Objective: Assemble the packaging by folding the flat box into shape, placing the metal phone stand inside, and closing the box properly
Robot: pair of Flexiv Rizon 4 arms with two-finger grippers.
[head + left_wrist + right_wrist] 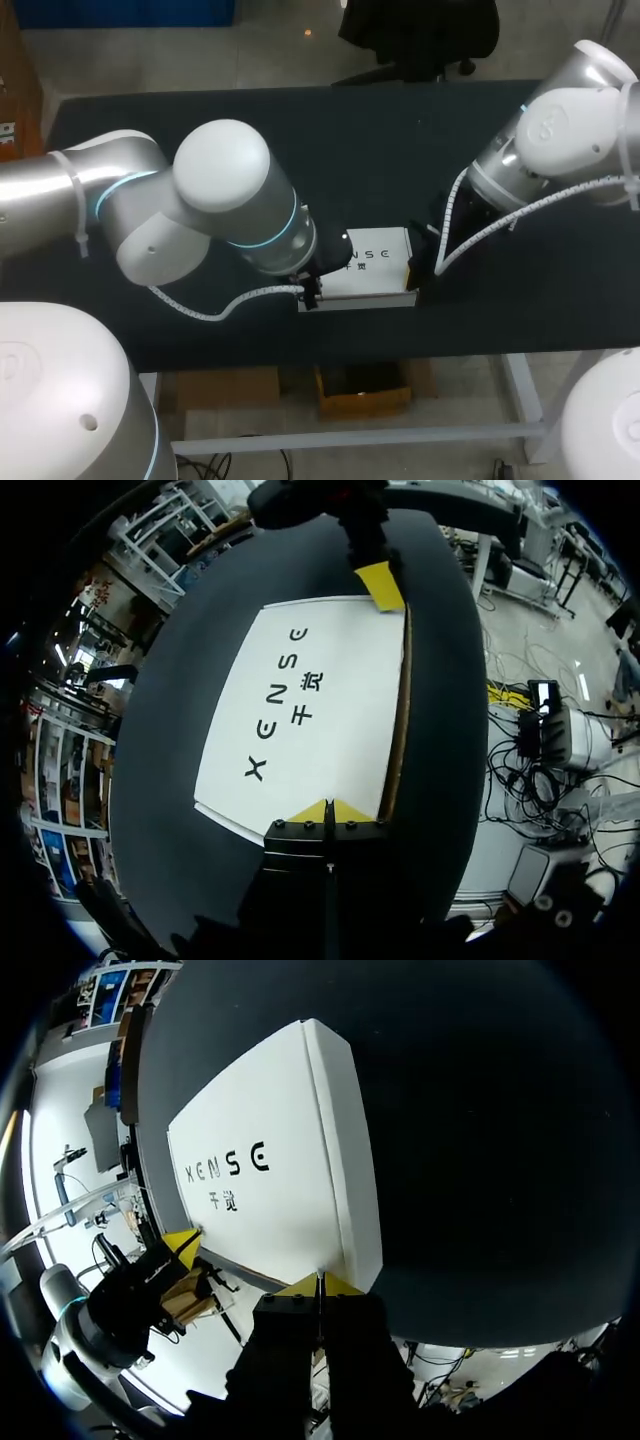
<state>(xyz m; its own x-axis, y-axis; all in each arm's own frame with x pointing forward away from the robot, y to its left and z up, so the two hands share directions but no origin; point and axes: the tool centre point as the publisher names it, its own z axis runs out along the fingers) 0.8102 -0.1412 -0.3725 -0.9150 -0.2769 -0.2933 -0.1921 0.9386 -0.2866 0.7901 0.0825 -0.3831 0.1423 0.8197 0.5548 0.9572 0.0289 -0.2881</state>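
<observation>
Two grippers are bracketing the white box (375,262) near table (200,140) front edge: L gripper (326,811) at one end, R gripper (318,1284) at other, both w/ fingertips together; tabletop is stretching wide behind.

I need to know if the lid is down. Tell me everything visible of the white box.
The white box looks like cardboard: white top with dark print, white side walls, a brown raw edge along one long side. It lies flat on the black table, lid down as far as shows. The left gripper touches one short end, the right gripper the opposite end, both shut.
</observation>
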